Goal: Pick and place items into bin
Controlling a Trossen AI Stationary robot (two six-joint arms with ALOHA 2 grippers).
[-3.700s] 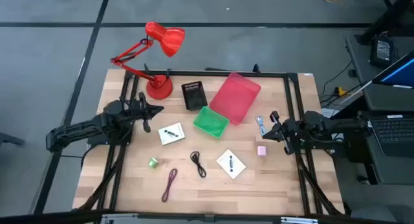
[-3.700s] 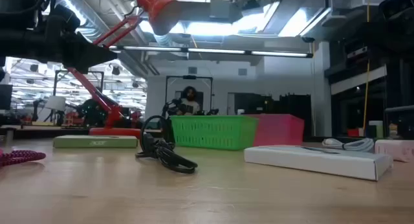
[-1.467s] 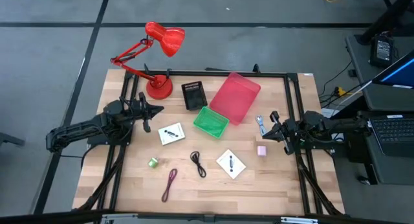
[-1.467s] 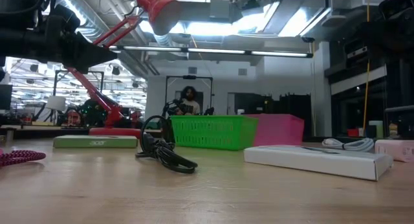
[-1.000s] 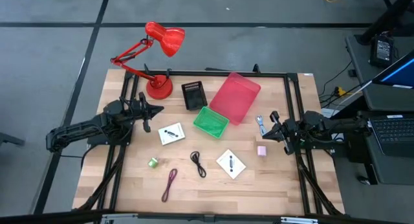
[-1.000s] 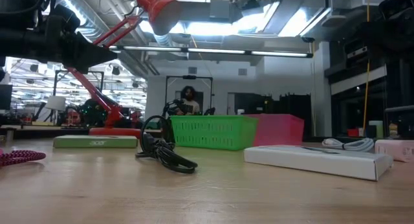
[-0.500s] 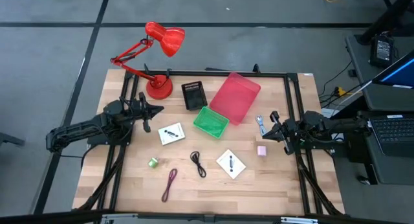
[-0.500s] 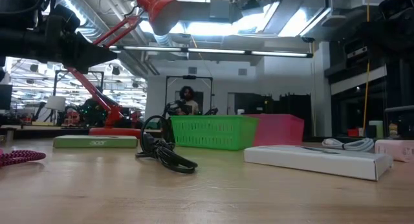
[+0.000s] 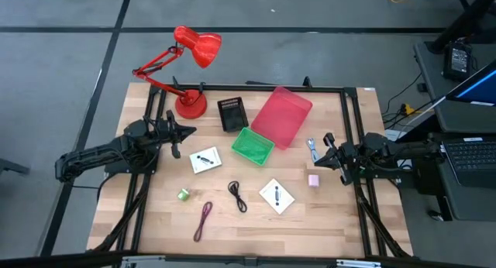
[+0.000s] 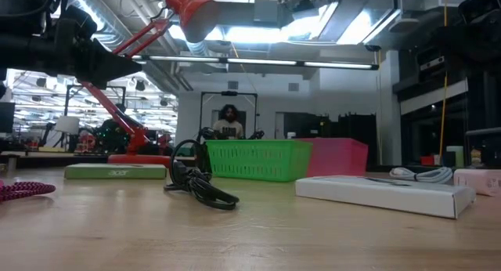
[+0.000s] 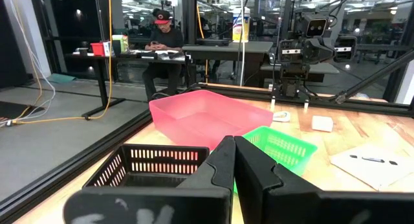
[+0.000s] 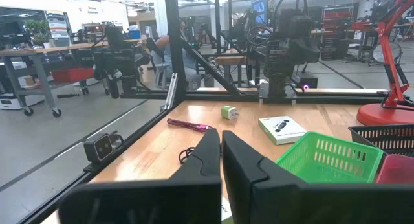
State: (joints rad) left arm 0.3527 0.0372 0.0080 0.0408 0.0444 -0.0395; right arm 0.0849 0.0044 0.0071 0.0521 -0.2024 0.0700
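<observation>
My left gripper hovers shut over the table's left part, far of a white square box. My right gripper hovers shut at the right, next to the small blue-silver piece and far of the pink cube. A second white box, the black cable, the maroon cable and the green plug adapter lie flat on the near half of the table. In the wrist views, each pair of fingers is closed, left and right.
A pink bin, a green basket and a black basket stand at the table's far middle. A red desk lamp stands at the far left corner. People sit in the room beyond the table.
</observation>
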